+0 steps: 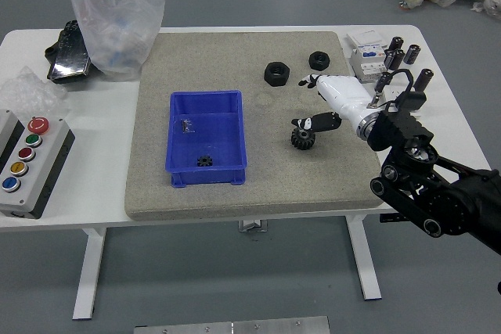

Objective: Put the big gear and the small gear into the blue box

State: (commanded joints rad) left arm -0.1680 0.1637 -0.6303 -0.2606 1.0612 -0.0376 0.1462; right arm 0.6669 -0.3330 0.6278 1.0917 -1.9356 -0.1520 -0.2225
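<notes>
Reaching in from the picture's right, the robot's right hand is spread and empty. Just under its thumb, the big gear sits on the gray mat, not put away yet. Left of the middle, the small gear is in the blue box, so one looks done.

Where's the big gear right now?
In the head view, the big gear is on the mat, to the right of the blue box, close by the robot's right hand.
</notes>
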